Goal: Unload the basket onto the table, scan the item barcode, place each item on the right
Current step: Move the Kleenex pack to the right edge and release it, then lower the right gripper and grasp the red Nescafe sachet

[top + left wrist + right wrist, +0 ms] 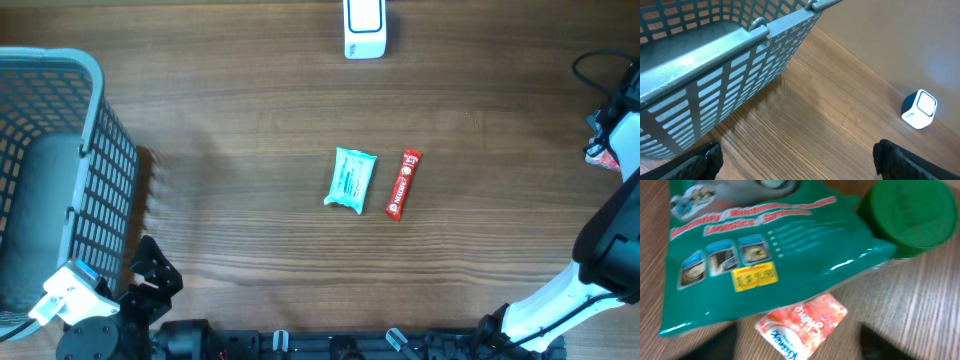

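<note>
Wooden table (220, 130) holds a mesh basket (60, 150); left end effector (797, 162) and right end effector (797, 342) released.

Shop checkout mock-up: scanner (364, 28), mesh basket (110, 170), packaged goods (350, 180).

Table (240, 90) layout, seen from overhead and at the right wrist

Basket (60, 150) at the left edge; scanner (364, 30) far middle; packet (350, 180) mid-table, stick sachet (404, 184) just right of it; bag (770, 245) touching tissue pack (802, 325), tub (910, 215) just beside.
</note>
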`<state>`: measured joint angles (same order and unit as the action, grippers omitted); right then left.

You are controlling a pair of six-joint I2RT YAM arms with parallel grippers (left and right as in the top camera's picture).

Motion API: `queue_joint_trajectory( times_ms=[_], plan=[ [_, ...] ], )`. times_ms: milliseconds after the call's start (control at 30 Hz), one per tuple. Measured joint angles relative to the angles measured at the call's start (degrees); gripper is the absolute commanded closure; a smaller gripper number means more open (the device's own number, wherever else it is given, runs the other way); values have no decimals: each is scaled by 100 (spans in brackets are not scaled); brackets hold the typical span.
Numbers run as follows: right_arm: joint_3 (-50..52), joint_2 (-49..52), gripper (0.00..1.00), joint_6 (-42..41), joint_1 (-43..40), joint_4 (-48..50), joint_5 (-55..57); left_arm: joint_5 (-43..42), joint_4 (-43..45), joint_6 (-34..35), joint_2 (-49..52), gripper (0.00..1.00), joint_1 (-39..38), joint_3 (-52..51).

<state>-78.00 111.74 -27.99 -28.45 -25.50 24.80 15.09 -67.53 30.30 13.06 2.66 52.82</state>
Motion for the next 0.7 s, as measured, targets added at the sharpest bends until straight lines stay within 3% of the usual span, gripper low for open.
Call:
queue_joint_trajectory(
  times_ms=[133,300,467,700],
  plan=[
    [7,-157,0,133,129,-234,-769,0,0,0,0,0,0,0],
    [2,-1357,0,146,826,-975,-2291,0,0,0,0,0,0,0],
    [7,-1602,0,-96,2070,-2275,-3112,0,4,0,0,0,0,0],
    [564,-1554,0,-310,3987,-2433,-3364,0,0,0,0,0,0,0]
  ],
)
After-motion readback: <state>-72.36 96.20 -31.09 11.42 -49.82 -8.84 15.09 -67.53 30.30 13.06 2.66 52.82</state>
